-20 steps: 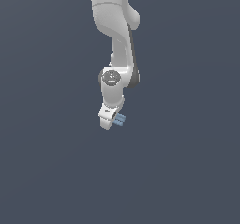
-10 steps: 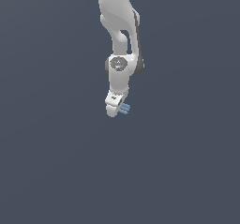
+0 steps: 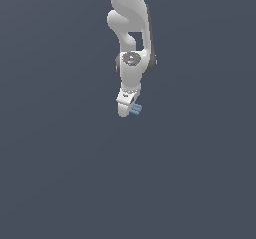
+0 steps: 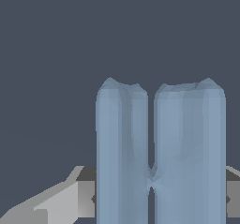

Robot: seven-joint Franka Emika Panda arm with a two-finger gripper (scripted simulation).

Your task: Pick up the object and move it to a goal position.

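The object is a small light-blue ridged piece. It sticks out from the tip of my white gripper toward the exterior view's right. The gripper hangs from the white arm in the upper middle of the exterior view and is shut on the object. In the wrist view the object fills the lower middle as two parallel blue ridges, with a grey fingertip showing beside it. No goal marker shows in either view.
A plain dark grey-blue surface fills both views. The white arm comes down from the top edge of the exterior view.
The arm and gripper have moved up and toward the exterior view's right, carrying the light-blue object with them. The grip has not changed.
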